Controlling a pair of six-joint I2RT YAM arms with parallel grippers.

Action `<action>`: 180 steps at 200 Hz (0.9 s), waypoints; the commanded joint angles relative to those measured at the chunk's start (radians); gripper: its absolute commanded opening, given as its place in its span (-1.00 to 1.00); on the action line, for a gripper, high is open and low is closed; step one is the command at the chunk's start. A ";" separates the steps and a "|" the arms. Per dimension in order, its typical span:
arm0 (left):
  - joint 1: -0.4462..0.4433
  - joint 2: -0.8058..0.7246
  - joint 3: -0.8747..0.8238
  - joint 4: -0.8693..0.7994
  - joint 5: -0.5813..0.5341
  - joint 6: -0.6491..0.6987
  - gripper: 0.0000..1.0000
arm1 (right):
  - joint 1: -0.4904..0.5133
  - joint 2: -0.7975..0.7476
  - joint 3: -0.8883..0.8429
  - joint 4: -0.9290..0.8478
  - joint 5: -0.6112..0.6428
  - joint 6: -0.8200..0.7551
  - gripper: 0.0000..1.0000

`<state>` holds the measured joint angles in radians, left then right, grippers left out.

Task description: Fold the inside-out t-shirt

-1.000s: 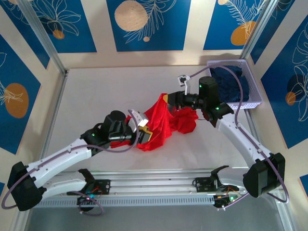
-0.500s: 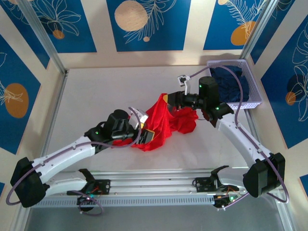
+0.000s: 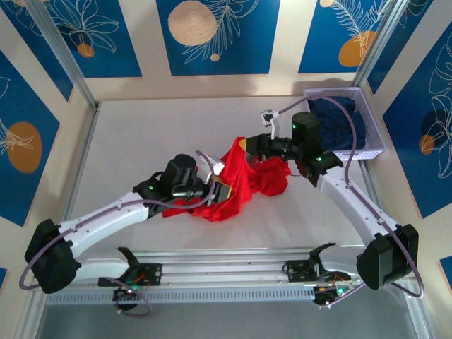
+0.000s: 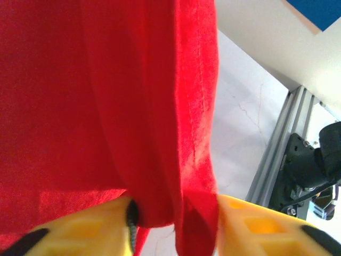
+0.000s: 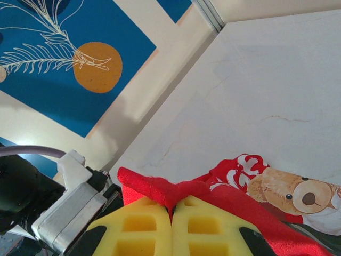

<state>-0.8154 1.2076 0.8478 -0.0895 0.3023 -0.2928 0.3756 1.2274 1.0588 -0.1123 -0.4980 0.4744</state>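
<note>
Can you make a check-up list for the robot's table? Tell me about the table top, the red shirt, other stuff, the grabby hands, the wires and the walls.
Surface: pale grey table, flat, with faint hairline marks.
Job's things: red t-shirt bunched mid-table and partly lifted between both arms; its teddy-bear print is showing.
Clutter: white basket at the far right corner, with a dark navy garment inside.
Grippers: left gripper closing on a fold of the t-shirt; right gripper pinching its edge, pads together.
Cables: purple cables loop along both arms.
Surroundings: blue wall panels with orange circles and white leaves; metal rail at the near edge.
</note>
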 commanded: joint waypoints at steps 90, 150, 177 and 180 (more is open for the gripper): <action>0.090 -0.188 -0.012 -0.194 -0.170 -0.033 -1.00 | 0.075 0.106 0.149 -0.113 0.255 -0.013 -0.64; 0.262 -0.186 0.109 -0.408 -0.106 -0.126 -1.00 | 0.072 0.192 0.235 -0.254 0.250 -0.091 -0.23; 0.346 -0.147 0.153 -0.465 -0.075 -0.127 -1.00 | 0.082 0.176 0.179 -0.274 0.206 -0.120 0.00; 0.357 -0.144 0.156 -0.467 -0.065 -0.128 -1.00 | 0.082 0.179 0.176 -0.286 0.216 -0.122 0.00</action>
<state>-0.5232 1.0389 0.9512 -0.4694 0.1856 -0.3950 0.4480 1.4273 1.2758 -0.3309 -0.2459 0.4023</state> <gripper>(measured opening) 0.040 0.491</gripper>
